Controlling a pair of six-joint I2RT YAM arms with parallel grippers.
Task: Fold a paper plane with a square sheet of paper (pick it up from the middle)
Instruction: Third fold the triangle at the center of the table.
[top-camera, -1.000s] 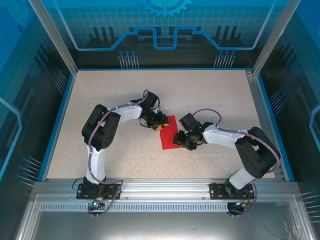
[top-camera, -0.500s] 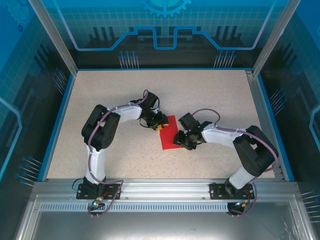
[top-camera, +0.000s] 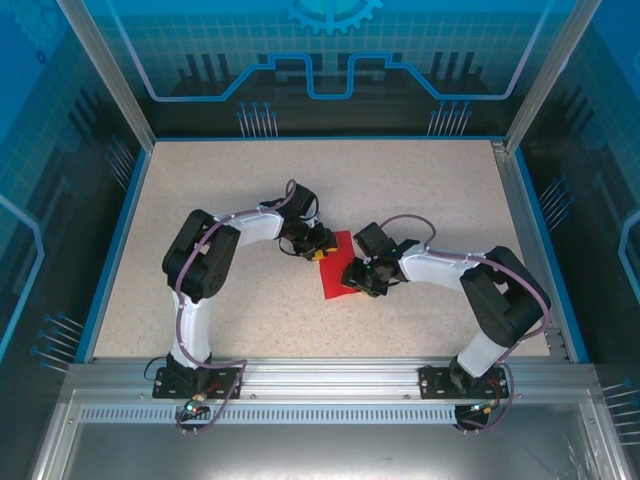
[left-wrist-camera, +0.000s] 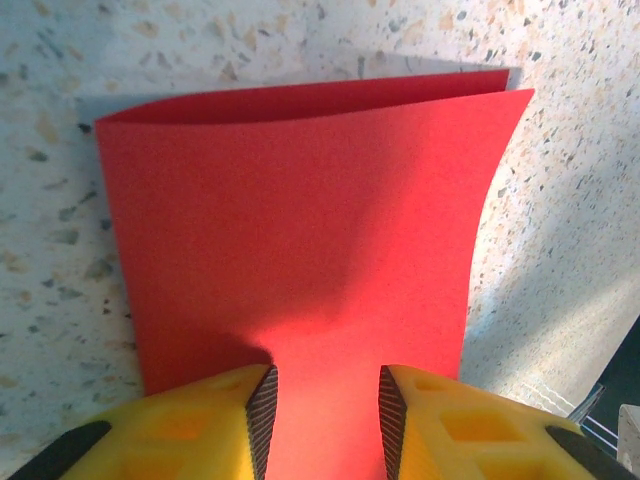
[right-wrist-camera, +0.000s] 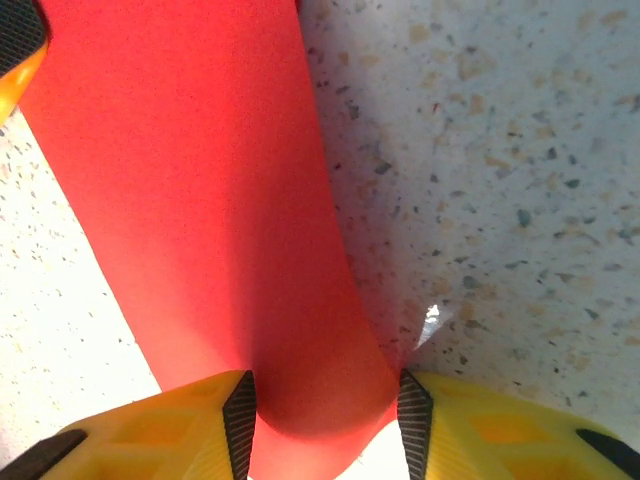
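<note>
1. The tabletop (top-camera: 430, 190) is a beige speckled slab like flecked stone, smooth and matte, with a blue rim (top-camera: 320, 138). Aluminium posts (top-camera: 105, 70) and translucent blue panels (top-camera: 330, 60) printed with line patterns close it in on the far, left and right sides.
2. The left arm (top-camera: 200, 260) and right arm (top-camera: 500, 300) rise from the near edge and bend inward. They have glossy black joints and white links, with purple cables (top-camera: 183, 320) looped along them. Their heads crowd the centre and cover parts of the sheet from above.
3. The paper (top-camera: 333, 272) lies near the tabletop's centre, between the two grippers. It is bright red, thin, plain and matte.
4. In the left wrist view the paper (left-wrist-camera: 300, 220) is doubled. The upper layer's far edge sits just short of the lower one's and bows slightly.
5. The left gripper (top-camera: 318, 250) sits at the paper's far-left edge. It has yellow fingers (left-wrist-camera: 200, 420) with black ribbed pads. The jaws are partly spread, red shows in the gap, and the sheet runs under both fingers.
6. The right gripper (top-camera: 355, 278) sits on the paper's right edge. Its jaws stand apart and bowed paper (right-wrist-camera: 200, 200) fills the gap, one edge meeting the right pad (right-wrist-camera: 412, 420). I cannot tell whether they squeeze it.
</note>
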